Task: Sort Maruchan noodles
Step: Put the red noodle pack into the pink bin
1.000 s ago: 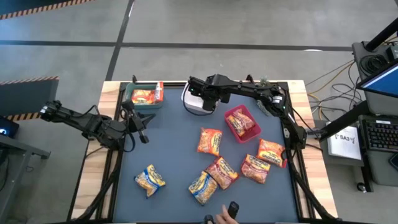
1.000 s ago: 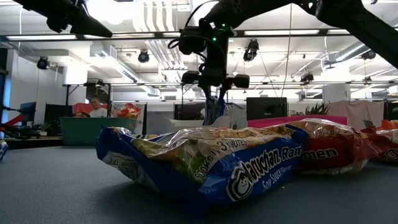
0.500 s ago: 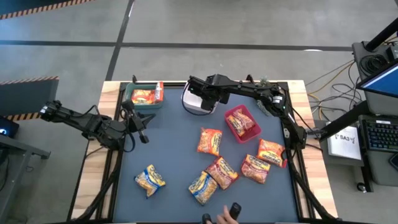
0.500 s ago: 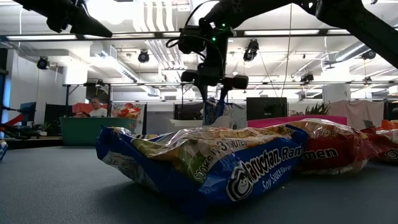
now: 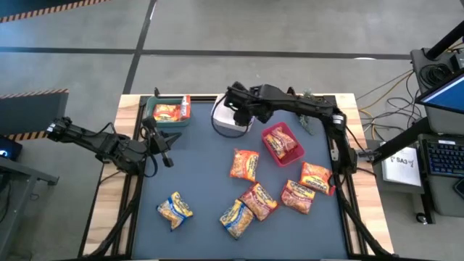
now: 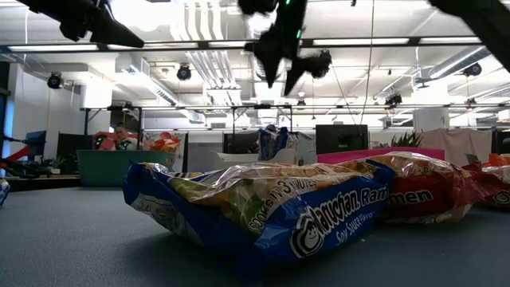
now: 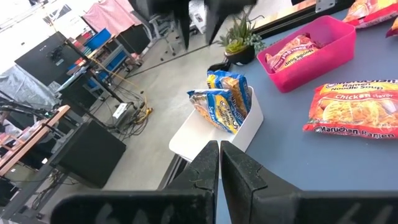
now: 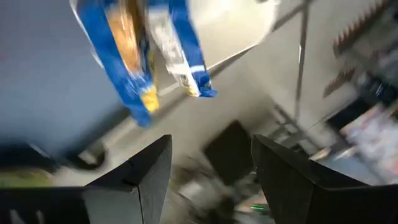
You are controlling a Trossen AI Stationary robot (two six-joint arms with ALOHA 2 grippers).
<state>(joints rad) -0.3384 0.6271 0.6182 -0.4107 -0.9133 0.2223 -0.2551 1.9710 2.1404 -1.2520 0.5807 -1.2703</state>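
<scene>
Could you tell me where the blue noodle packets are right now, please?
In the left wrist view, the blue noodle packets stand on edge inside the white bin, which sits at the table's far edge between the green bin and the pink bin.

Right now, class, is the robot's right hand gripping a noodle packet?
No. The right hand is open and empty above the white bin, where two blue noodle packets already stand.

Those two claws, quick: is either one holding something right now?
Left gripper: closed, holding nothing.
Right gripper: open, empty, above the white bin with blue noodle packets.
</scene>
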